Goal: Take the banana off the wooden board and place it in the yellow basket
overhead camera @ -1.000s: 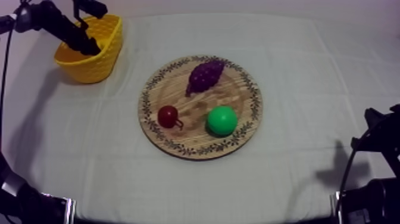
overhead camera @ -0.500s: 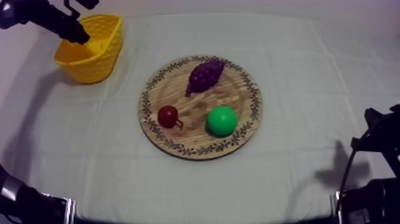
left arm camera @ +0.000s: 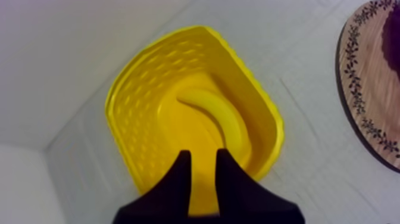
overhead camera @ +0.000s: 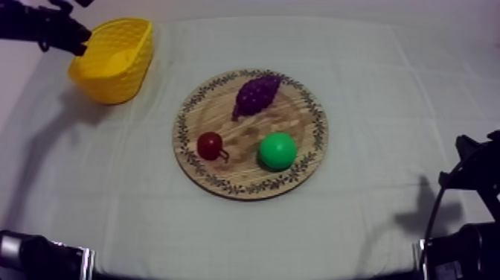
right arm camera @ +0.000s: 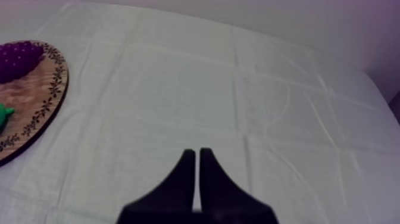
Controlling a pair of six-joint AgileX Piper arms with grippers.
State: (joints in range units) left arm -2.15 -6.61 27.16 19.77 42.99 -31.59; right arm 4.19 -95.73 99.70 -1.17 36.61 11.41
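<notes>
Left gripper [left arm camera: 204,179]: two black fingers [left arm camera: 180,179] set slightly apart, a narrow gap between them with nothing in it, touching nothing; poised over the near rim of the yellow basket [left arm camera: 137,119]; from above, the left gripper [overhead camera: 80,41] sits just beside the basket's outer left rim, at the far left corner of the tabletop [overhead camera: 387,89].

Banana [left arm camera: 214,113]: lying curved on the floor of the yellow basket, free of the fingers.

Yellow basket [overhead camera: 111,78]: upright on the cloth, well apart from the wooden board [overhead camera: 294,112].

Wooden board: round, patterned rim, mid-tabletop; carries a bunch of grapes [overhead camera: 257,93] at its far side, a small red fruit [overhead camera: 210,145] at its near left, a round green fruit [overhead camera: 277,150] at its near right; the three lie apart from one another.

Right gripper [right arm camera: 197,173]: fingers pressed together into a narrow wedge, holding nothing; over bare cloth, well clear of the wooden board [right arm camera: 36,101], whose edge and grapes [right arm camera: 18,56] show off to one side.
</notes>
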